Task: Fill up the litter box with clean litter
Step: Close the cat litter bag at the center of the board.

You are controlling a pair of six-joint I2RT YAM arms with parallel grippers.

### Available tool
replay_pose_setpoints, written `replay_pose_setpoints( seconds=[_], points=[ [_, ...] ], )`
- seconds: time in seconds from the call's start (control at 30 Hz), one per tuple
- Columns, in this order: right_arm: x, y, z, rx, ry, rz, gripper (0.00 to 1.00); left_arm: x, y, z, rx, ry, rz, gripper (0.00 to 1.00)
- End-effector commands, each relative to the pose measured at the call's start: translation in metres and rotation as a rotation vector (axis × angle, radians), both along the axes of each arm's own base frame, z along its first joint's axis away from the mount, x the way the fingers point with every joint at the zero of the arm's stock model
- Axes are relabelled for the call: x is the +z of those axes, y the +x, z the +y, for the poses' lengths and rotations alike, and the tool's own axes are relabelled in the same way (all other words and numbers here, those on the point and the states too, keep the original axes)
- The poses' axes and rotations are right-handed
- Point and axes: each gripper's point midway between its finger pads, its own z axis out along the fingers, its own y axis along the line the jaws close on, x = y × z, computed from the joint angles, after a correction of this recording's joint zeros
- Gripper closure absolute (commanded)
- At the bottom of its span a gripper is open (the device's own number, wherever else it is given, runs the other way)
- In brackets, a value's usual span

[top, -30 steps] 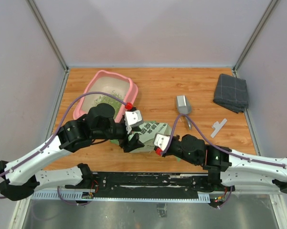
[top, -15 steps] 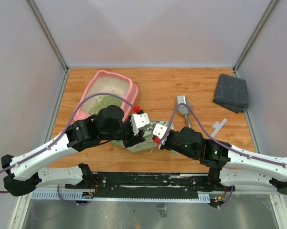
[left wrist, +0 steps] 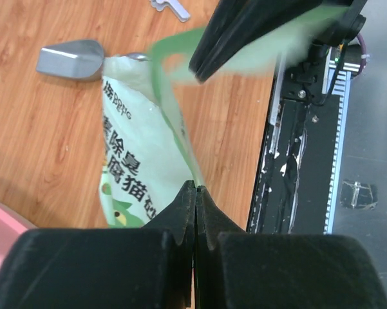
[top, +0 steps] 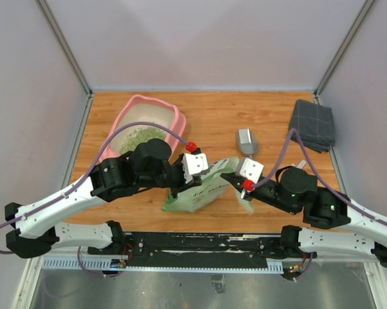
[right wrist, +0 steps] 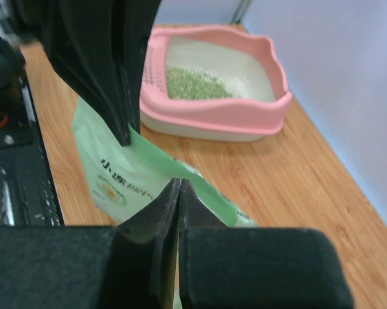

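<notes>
Light green printed plastic bag (top: 196,193) lies on the wooden table (top: 245,109) between the arms. The left gripper (left wrist: 195,191) and right gripper (right wrist: 179,185) are each clamped on one of its edges. The pink plastic litter box (top: 136,101) sits at far left and holds a heap of green clean litter (top: 141,136). The left arm hides its near rim. A grey metal scoop (top: 246,140) lies beyond the bag, and a grey folded cloth (top: 312,124) lies at far right.

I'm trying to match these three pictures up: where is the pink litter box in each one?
Top view: litter box upper left.
Left wrist: litter box a sliver, bottom-left corner.
Right wrist: litter box upper centre.
Shared landmark: green bag, in all three.
</notes>
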Motion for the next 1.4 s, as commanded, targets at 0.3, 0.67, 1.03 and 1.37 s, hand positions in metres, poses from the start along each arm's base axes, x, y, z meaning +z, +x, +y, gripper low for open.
replay_pose_setpoints(
  seconds=[0.3,0.67,1.03,1.37],
  points=[
    [-0.021,-0.005,-0.008,0.121,-0.195,-0.026,0.33,0.045,0.02,0.012,0.138,-0.164,-0.124,1.0],
    [-0.028,0.031,0.01,0.25,-0.181,0.143,0.03,0.034,0.025,0.044,0.137,-0.094,-0.25,1.0],
    [0.039,0.011,0.025,0.386,-0.055,0.096,0.0,0.03,0.046,0.057,0.195,-0.031,-0.274,1.0],
    [-0.005,0.036,0.051,0.446,-0.201,0.113,0.02,0.034,0.043,0.06,0.145,-0.041,-0.324,1.0]
  ],
)
